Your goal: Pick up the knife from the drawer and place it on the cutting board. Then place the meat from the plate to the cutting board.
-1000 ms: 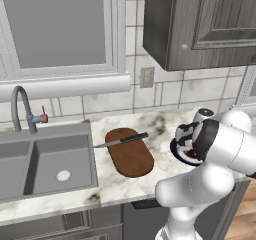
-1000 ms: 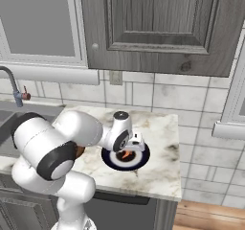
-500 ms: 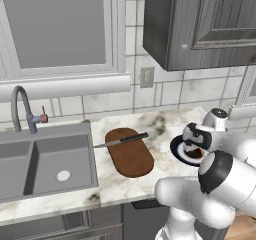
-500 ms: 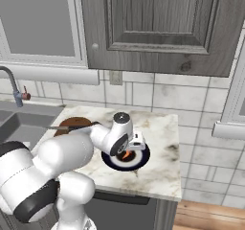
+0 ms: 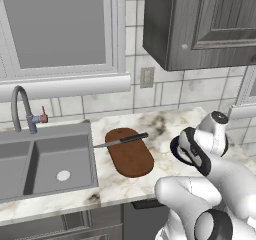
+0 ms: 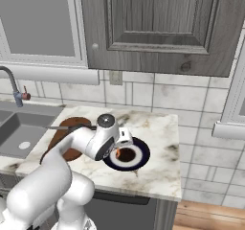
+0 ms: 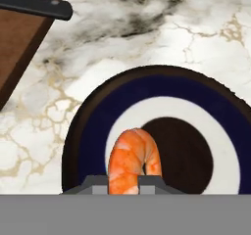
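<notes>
The round navy-rimmed plate (image 7: 93, 121) sits on the marble counter right of the cutting board. Over the plate my gripper (image 7: 123, 182) is shut on the meat (image 7: 135, 155), a curled orange-pink piece held between the two finger tips. In the right base view the gripper (image 6: 119, 150) reaches down onto the plate (image 6: 139, 159), with the meat (image 6: 117, 153) showing as an orange speck. The dark oval cutting board (image 5: 131, 155) carries the knife (image 5: 122, 140) across its far end, black handle (image 7: 34, 4) towards the plate (image 5: 175, 148). The drawer is out of view.
A grey sink (image 5: 45, 164) with a curved tap (image 5: 22, 106) lies left of the board. Dark wall cabinets (image 6: 158, 23) hang above the counter. Bare marble (image 7: 147, 28) lies between board and plate, and the counter's front edge (image 6: 129, 188) is close.
The jaws have closed on the meat over the plate. The arm's elbow has swung to a new pose while the hand stayed at the plate. Knife and board have not moved.
</notes>
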Motion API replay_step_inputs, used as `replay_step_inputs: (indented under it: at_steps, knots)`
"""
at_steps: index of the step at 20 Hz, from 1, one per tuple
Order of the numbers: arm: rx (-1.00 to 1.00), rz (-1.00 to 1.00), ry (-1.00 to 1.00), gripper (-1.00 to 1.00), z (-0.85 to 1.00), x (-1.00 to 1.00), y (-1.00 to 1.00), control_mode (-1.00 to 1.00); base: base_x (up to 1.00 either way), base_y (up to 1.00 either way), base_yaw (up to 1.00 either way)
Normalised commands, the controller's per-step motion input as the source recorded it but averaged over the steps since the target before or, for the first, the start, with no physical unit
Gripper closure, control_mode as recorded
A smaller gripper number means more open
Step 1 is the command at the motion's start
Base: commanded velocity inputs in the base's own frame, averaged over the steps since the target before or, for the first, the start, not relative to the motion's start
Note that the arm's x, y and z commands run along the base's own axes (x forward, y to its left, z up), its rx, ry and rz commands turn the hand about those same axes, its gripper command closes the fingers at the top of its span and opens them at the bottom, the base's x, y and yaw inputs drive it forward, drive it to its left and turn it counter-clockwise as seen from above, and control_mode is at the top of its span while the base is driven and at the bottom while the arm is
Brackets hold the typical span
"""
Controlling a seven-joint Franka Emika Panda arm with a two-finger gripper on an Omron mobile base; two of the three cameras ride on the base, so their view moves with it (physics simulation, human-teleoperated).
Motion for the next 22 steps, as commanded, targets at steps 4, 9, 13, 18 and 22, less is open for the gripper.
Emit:
replay_step_inputs:
  at_steps: [4,9,13,18,22]
  knots:
    - [-0.01,0.21,0.0,1.0,0.31,0.0,0.66,-1.0,0.0,0.0,0.0]
    - [0.0,0.21,0.0,1.0,0.41,0.0,0.6,-1.0,0.0,0.0,0.0]
    - [0.0,0.22,0.0,1.0,0.2,0.0,0.64,-1.0,0.0,0.0,0.0]
    - [0.0,0.24,0.02,1.0,0.04,0.02,0.7,-1.0,0.0,0.0,0.0]
    - [0.0,0.24,0.03,1.0,0.0,0.07,0.7,-1.0,0.0,0.0,0.0]
